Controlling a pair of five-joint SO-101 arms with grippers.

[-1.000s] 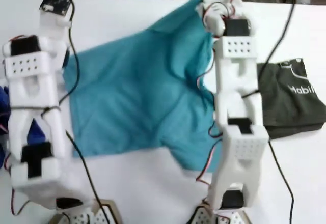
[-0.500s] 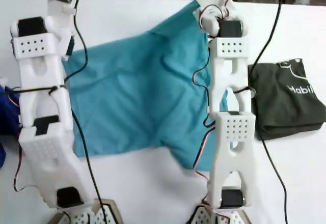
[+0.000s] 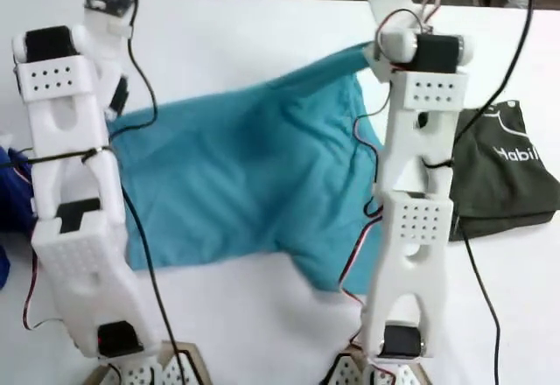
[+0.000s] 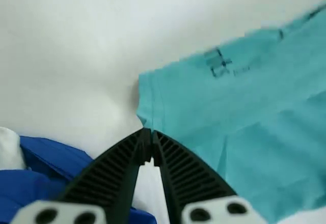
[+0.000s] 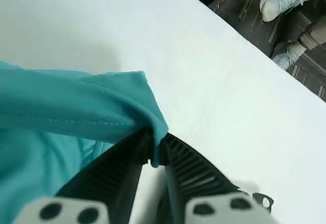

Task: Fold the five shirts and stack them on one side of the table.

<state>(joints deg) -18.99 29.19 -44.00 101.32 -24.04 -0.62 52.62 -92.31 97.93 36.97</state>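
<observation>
The teal shirt (image 3: 254,184) lies spread over the middle of the worktop (image 3: 245,35). One corner is lifted near the far edge by the right pincer (image 5: 153,147), whose jaws are clamped on a fold of hem. The left pincer (image 4: 147,142) sits with jaws together at the shirt's corner toward the left edge; it may be nipping the cloth, but that is unclear. A folded dark shirt (image 3: 503,175) lies by the right edge and blue cloth (image 4: 51,158) by the left. If the left has no hold, a pull would likely drag the shirt askew and bunch it. The right's thin bite could also slip.
</observation>
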